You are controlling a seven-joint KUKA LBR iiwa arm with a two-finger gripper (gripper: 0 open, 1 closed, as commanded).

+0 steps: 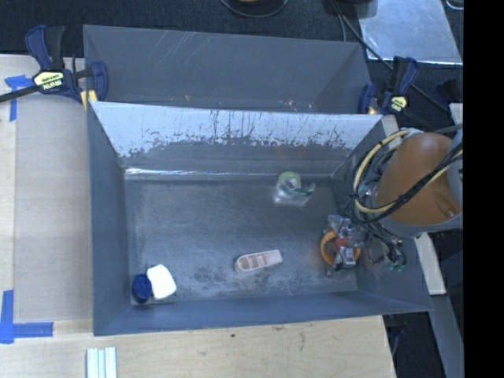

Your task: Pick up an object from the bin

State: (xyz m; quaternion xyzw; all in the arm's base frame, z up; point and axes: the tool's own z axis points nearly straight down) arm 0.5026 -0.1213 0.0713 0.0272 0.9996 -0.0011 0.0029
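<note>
My gripper [344, 248] is low in the bin's right end, close to the right wall. A small orange and red piece [327, 247] sits right against its left side; I cannot tell whether it is a loose thing or held. A flat beige, ribbed oblong [258, 261] lies on the floor to the gripper's left, apart from it. Farther back, near the rear wall, rests a small clear, greenish crumpled thing [290, 187].
A blue and white rounded thing [153, 283] lies in the front left corner. The arm with its orange cover and cables comes in over the bin's right rim. The bin's walls slope inward.
</note>
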